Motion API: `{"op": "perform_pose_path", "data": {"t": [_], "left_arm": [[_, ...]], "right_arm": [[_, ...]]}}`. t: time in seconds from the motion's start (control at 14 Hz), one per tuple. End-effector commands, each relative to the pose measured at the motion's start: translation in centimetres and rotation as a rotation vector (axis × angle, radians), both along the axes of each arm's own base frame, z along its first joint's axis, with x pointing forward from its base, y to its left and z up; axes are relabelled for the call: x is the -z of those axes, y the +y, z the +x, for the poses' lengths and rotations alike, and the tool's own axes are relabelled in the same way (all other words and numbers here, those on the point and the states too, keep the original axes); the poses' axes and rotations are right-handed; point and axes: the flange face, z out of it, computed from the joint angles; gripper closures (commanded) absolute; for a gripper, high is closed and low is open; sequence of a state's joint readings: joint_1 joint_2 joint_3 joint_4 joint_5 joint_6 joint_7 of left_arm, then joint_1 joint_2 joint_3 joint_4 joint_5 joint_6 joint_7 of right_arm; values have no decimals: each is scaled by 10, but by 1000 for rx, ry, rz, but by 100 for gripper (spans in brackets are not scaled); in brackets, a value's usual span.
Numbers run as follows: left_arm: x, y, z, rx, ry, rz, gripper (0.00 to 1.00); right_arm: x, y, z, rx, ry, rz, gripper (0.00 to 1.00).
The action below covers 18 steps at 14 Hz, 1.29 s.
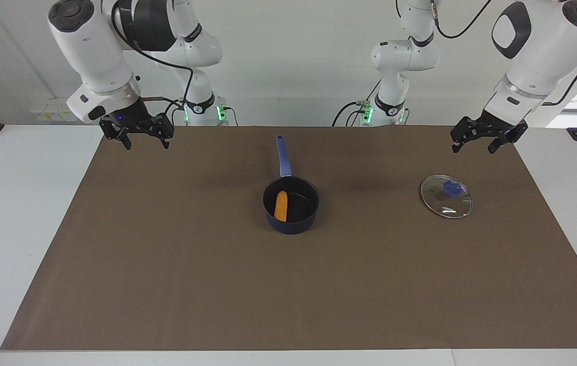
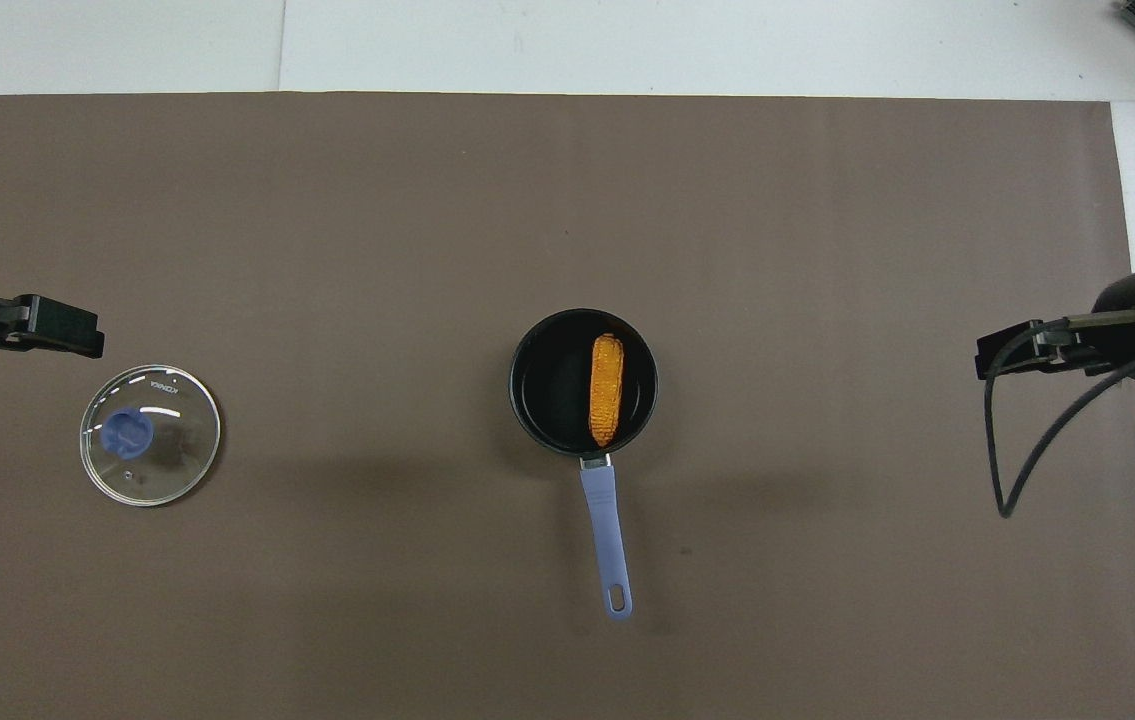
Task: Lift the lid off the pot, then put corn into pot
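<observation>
In the overhead view the left gripper (image 2: 67, 330) is cut off by the picture's edge, its fingers, dark body and a bit of the white arm showing, and the right gripper (image 2: 1002, 358) shows little more, its arm running out of the picture. Part of the pot's (image 1: 291, 221) black floor is hidden below its near wall in the facing view. The small print on the lid (image 2: 177, 455) is too small to read.
</observation>
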<state>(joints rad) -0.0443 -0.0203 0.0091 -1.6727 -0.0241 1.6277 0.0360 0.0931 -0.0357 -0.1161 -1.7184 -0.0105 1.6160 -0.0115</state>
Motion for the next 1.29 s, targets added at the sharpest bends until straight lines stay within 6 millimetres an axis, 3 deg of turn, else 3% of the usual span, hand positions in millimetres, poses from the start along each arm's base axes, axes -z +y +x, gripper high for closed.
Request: {"op": "perform_pose_path", "data": {"t": [0.0,0.36,0.71,1.21], "left_arm": [[-8,4,-3,8,5,10,0],[-22,0,15,14,68,12,0],[-27,-2,25,16,78,8,0],[-23,-6,22,21,41,-3,0]], "right_arm": [[-18,-20,-9,21,-28,5,0],[-90,-21,-17,44,-94,22,0],[-90,-8,-22,51,-98,21,0],[-90,-11,-19,-9,-99,9,0]]}}
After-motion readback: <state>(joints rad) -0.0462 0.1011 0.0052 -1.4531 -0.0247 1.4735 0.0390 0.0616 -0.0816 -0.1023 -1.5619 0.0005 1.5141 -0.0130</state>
